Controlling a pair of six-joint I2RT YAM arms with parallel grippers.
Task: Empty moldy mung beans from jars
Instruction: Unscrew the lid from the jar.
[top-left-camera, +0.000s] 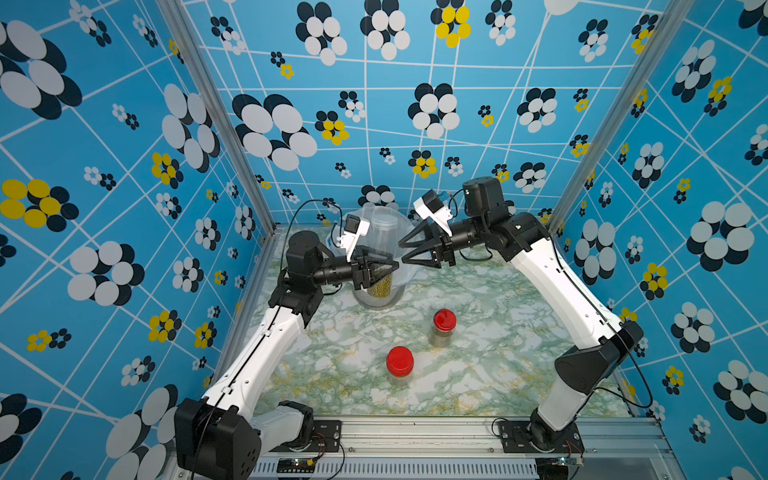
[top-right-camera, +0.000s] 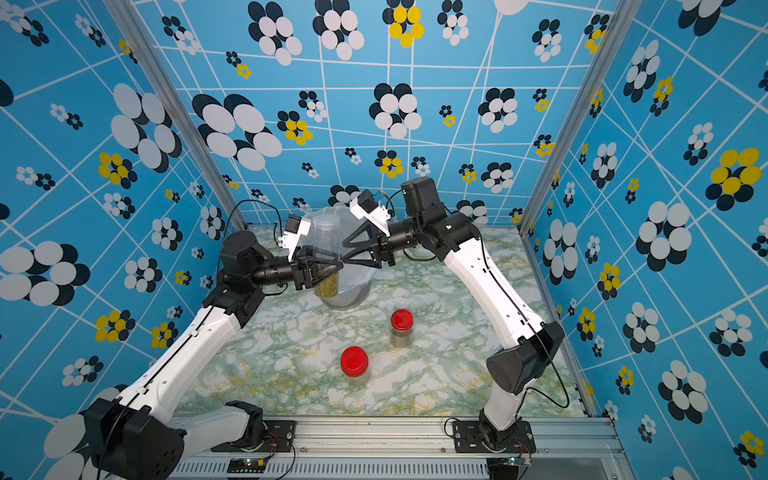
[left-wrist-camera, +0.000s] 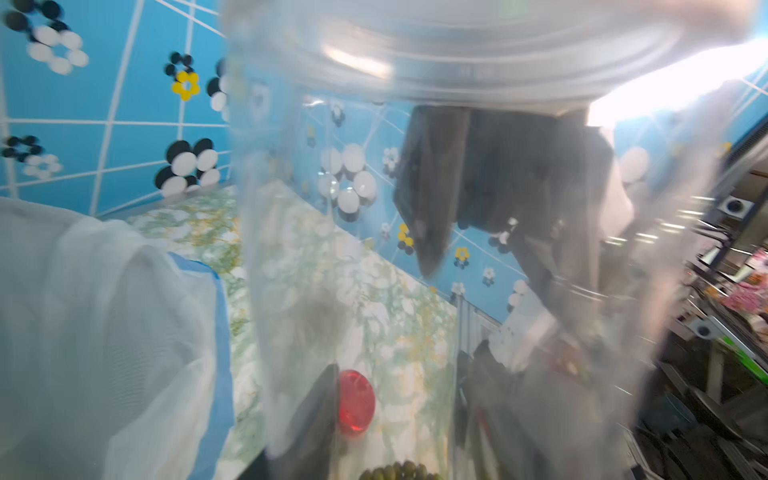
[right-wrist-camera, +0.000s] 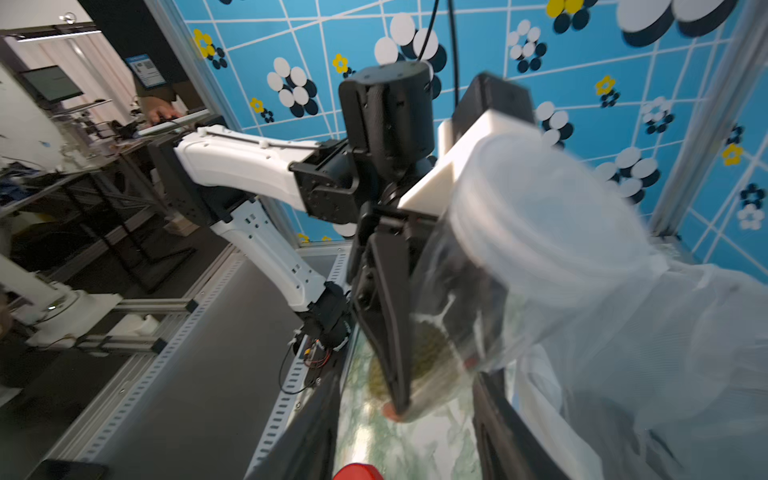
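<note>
My left gripper (top-left-camera: 390, 268) (top-right-camera: 336, 266) is shut on the tall clear jar (top-left-camera: 384, 232) (top-right-camera: 326, 232), holding it upright above the table in front of the bin. Mung beans (top-left-camera: 379, 286) (top-right-camera: 326, 286) fill the jar's bottom, and a clear lid sits on top. In the left wrist view the jar wall (left-wrist-camera: 415, 249) fills the frame. My right gripper (top-left-camera: 401, 252) (top-right-camera: 343, 251) (right-wrist-camera: 407, 440) stands open just right of the jar, nothing between its fingers. Two red-lidded jars (top-left-camera: 444, 322) (top-left-camera: 400, 361) stand on the table nearer the front.
A clear bin lined with a white bag (top-left-camera: 409, 270) (top-right-camera: 361, 282) (right-wrist-camera: 665, 353) stands right behind the held jar at the back of the marbled table (top-left-camera: 498, 353). Patterned walls close in three sides. A metal rail (top-left-camera: 415, 432) runs along the front edge.
</note>
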